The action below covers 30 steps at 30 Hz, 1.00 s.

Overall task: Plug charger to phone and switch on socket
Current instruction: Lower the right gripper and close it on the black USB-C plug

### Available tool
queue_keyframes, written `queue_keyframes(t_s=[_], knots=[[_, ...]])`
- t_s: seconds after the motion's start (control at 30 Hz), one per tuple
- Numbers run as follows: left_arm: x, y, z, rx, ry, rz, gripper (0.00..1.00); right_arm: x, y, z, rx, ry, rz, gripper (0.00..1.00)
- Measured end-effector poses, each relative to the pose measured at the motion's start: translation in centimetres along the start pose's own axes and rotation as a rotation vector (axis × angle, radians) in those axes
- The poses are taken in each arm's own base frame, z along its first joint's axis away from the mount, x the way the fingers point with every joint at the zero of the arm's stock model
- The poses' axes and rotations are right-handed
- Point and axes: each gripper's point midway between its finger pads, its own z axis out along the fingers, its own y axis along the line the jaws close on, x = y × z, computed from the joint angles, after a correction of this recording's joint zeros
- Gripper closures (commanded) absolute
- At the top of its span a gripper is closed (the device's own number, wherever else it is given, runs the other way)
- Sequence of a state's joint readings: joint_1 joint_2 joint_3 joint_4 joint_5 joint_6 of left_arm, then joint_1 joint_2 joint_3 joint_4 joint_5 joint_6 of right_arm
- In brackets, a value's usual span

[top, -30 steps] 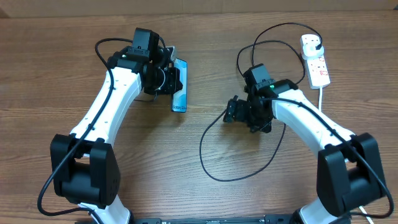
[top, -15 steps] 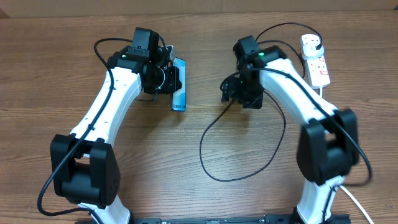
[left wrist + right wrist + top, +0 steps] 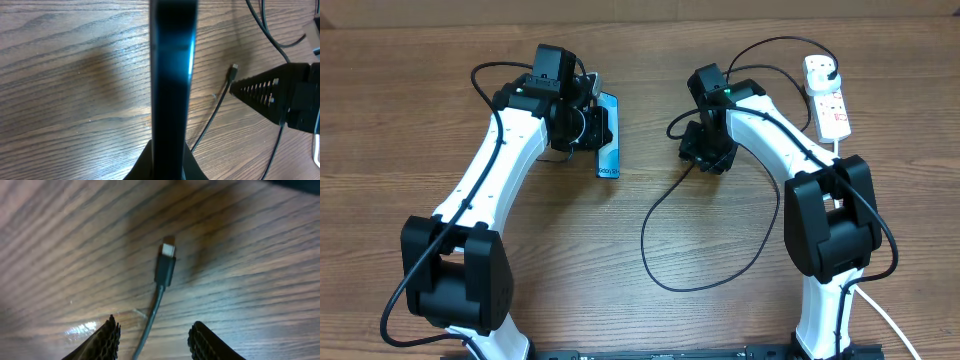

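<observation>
The phone [image 3: 609, 135] is held on its edge, clamped in the left claw [image 3: 592, 128], toward the table's [image 3: 570, 300] far edge, left of centre. The right claw [image 3: 155, 330] is poised with fingers apart astride the charger cable [image 3: 151, 315], whose tip [image 3: 166, 265] lies free just ahead. If the cable is pinched too far behind the tip, the tip could droop and miss the phone's port. The socket strip [image 3: 828, 100] lies by the far right corner.
</observation>
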State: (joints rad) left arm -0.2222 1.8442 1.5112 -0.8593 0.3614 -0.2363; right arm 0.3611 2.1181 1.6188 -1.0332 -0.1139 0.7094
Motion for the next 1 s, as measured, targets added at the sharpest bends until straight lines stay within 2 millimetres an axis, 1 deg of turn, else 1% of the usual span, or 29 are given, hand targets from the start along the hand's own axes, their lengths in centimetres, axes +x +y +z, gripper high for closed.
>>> queue_keyframes(t_s=[0.13, 0.3, 0.73, 1.0], knots=[[0.0, 0.0, 0.0, 0.0, -0.002, 0.0, 0.96, -0.6, 0.1, 0.4, -0.009, -0.031, 0.046, 0.55], [-0.1, 0.0, 0.0, 0.001, -0.005, -0.015, 0.96, -0.8, 0.1, 0.9, -0.015, -0.043, 0.081, 0.55], [-0.4, -0.1, 0.0, 0.005, -0.016, -0.043, 0.96, -1.3, -0.9, 0.8, 0.037, -0.082, 0.117, 0.56], [-0.4, -0.1, 0.0, 0.006, -0.016, -0.043, 0.96, -1.3, -0.5, 0.9, 0.034, -0.096, 0.11, 0.58]])
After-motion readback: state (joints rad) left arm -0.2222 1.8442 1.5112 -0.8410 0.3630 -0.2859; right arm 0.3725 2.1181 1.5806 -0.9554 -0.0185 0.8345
